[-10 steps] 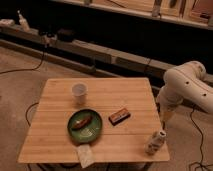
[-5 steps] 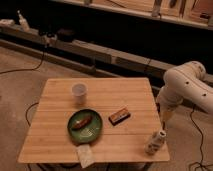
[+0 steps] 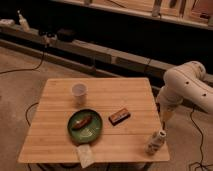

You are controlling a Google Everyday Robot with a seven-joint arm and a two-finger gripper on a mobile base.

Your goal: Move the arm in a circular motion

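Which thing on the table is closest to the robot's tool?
The white bottle at the front right corner. The tool hangs beside the table's right edge; cup, plate and bar sit farther left.

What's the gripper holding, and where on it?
Nothing seen held: the gripper, at the arm's tip, hangs beside the table's right edge, apart from the white bottle.

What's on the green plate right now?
The green plate holds a brown oblong item and a pale piece; the plate surface around them is bare. The gripper hangs beside the table.
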